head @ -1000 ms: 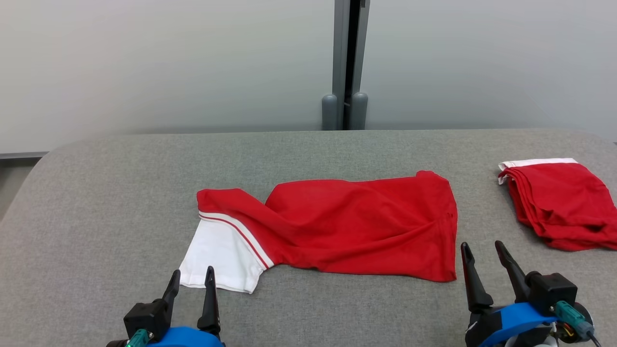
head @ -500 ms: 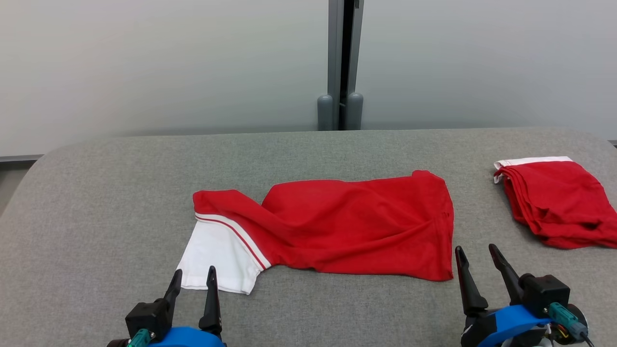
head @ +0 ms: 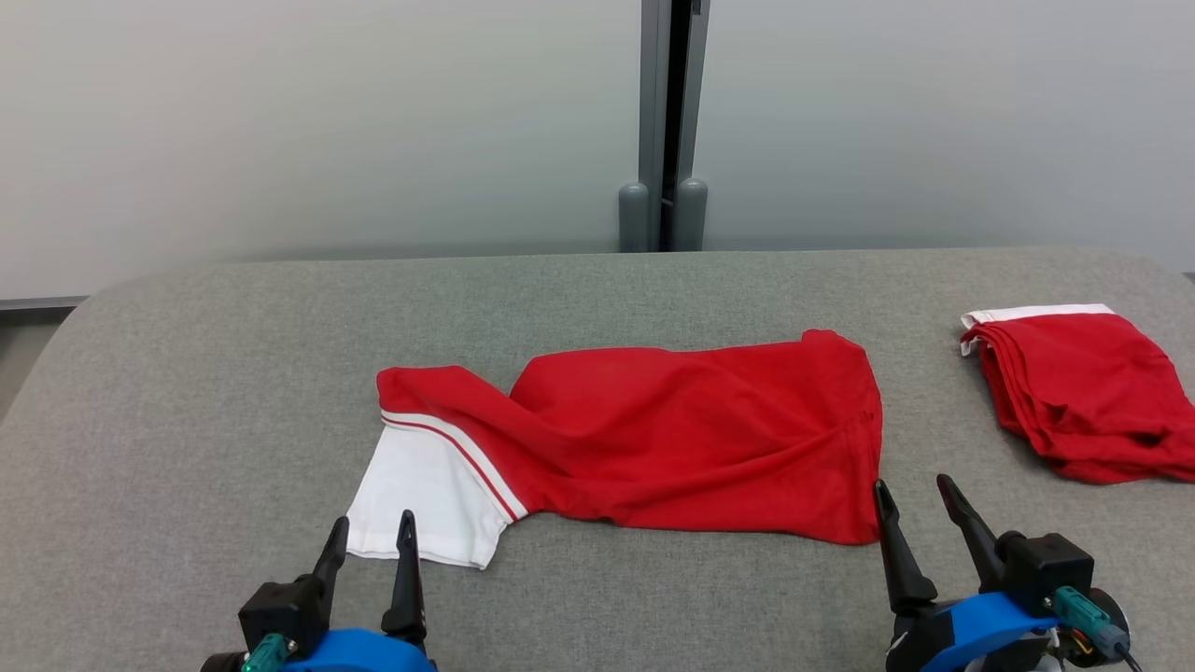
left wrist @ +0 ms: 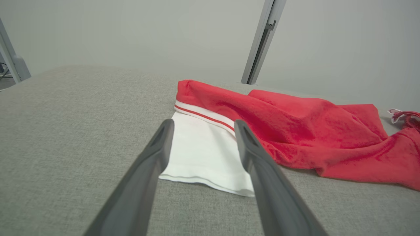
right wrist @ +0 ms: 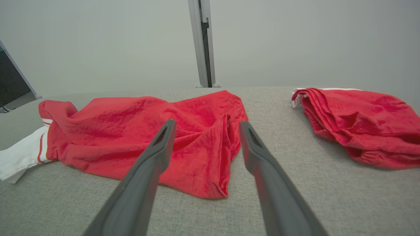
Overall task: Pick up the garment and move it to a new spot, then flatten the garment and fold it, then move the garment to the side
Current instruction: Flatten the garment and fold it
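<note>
The garment (head: pixel 672 439) is red with a white, red-striped end, and lies loosely wrinkled across the middle of the grey padded table (head: pixel 187 373). Its white end (left wrist: pixel 203 154) points toward my left gripper (head: pixel 373 532), which is open just short of the white hem (head: pixel 411 560). My right gripper (head: pixel 910 490) is open at the garment's near right corner (right wrist: pixel 218 193), with nothing between its fingers. Both wrist views show the cloth (right wrist: pixel 147 131) ahead of the open fingers.
A second red garment (head: pixel 1078 397), folded with a white edge, lies at the table's right side, also seen in the right wrist view (right wrist: pixel 357 121). A grey post (head: pixel 665 121) stands behind the table against pale panels. The table's rounded left corner (head: pixel 65 327) drops off.
My right gripper has crept slightly left and down toward the garment's right corner. The left gripper has hardly moved. The camera wobbled a little; the garments lie as before.
</note>
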You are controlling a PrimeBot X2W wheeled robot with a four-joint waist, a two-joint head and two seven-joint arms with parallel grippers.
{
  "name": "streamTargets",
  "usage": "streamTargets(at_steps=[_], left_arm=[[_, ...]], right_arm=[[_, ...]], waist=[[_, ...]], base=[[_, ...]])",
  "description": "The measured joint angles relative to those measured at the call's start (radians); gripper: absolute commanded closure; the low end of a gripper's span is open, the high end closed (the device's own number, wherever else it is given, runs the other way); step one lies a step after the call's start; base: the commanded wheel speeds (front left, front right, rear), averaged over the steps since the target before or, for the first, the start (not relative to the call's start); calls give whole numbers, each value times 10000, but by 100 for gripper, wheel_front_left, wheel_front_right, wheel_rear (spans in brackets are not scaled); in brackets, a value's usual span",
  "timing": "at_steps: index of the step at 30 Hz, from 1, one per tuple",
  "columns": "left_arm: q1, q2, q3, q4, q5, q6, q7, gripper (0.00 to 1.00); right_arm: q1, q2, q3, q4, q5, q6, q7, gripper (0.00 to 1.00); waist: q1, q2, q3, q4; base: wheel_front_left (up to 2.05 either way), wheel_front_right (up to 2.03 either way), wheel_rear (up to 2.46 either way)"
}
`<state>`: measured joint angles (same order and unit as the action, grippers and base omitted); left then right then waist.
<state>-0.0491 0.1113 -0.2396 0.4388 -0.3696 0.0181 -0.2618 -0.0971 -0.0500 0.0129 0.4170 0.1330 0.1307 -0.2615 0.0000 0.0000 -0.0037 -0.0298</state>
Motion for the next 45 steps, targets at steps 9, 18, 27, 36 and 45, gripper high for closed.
streamTargets(at_steps=[9, 18, 27, 36, 45], left_arm=[[-660, 322, 221, 723, -374, 125, 1254, 0], [-1644, 713, 589, 2203, -790, 255, 2251, 0], [-2245, 738, 464, 3210, -897, 69, 2516, 62], [-2311, 539, 247, 3030, -863, -144, 1737, 100], [-2241, 527, 58, 2213, -761, -100, 1258, 100]], right_arm=[[-44, 0, 142, 203, -36, 0, 12, 0], [-297, 0, 368, 472, -52, 0, 198, 0], [-429, 0, 385, 575, -178, 0, 198, 0], [-634, -2, 441, 1101, -219, 0, 403, 0], [-1407, -2, 77, 2579, -19, 0, 817, 0]], waist=[[0, 0, 329, -137], [0, 0, 936, -634], [1, 1, 1264, -845], [1, 0, 1241, -539], [1, 0, 1288, -152]], base=[[0, 0, 0], [0, 0, 0], [0, 0, 0], [0, 0, 0], [0, 0, 0]])
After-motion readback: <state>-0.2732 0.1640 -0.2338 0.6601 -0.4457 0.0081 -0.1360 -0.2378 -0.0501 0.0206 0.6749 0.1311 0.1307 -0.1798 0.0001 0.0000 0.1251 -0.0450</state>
